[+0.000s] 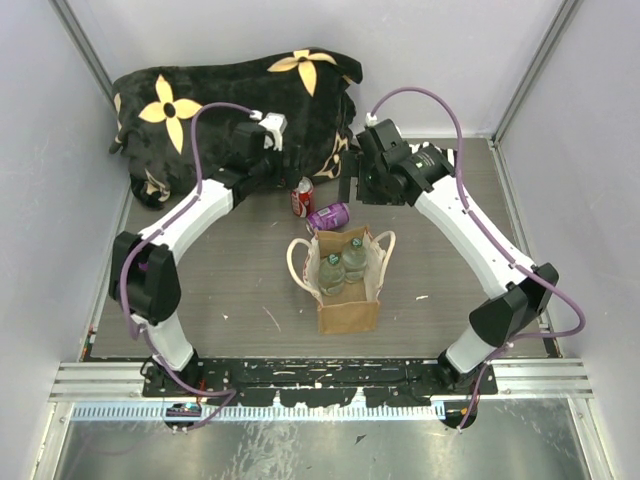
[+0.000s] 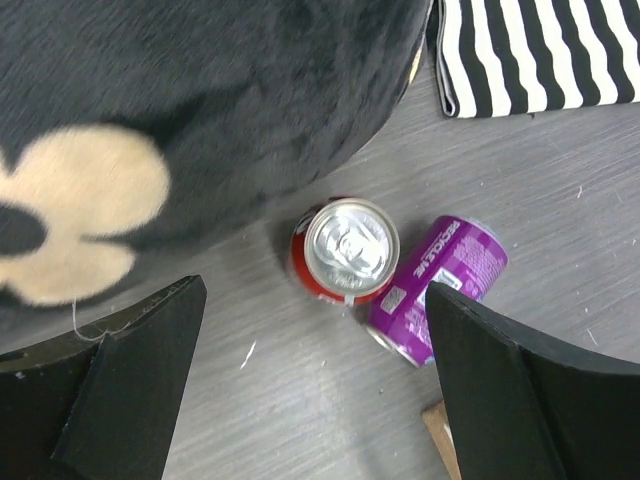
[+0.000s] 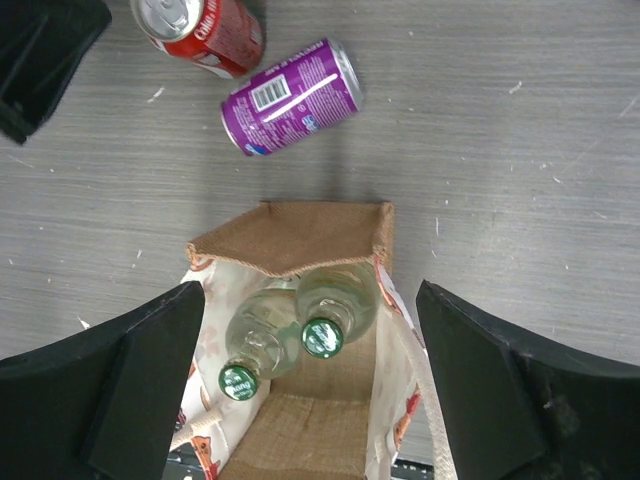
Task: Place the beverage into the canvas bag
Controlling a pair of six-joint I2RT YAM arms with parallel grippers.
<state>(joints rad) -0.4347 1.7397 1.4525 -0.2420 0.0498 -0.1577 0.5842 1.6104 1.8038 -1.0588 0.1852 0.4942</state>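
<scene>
The tan-brown canvas bag (image 1: 348, 312) stands open in the middle of the table, its cream handles hanging to either side. Two clear glass bottles (image 1: 342, 264) with green caps stand inside it. A red can (image 1: 302, 197) stands upright just behind the bag, and a purple can (image 1: 329, 215) lies on its side next to it. My left gripper (image 2: 320, 400) is open and empty, hovering just short of the red can (image 2: 345, 250) and purple can (image 2: 440, 280). My right gripper (image 3: 310, 390) is open and empty above the bag (image 3: 290, 235) and its bottles (image 3: 335, 300).
A black plush blanket (image 1: 230, 100) with cream flowers is heaped at the back left, close to the red can. A black-and-white striped cloth (image 2: 540, 50) lies beside it. Grey walls close in the table on three sides.
</scene>
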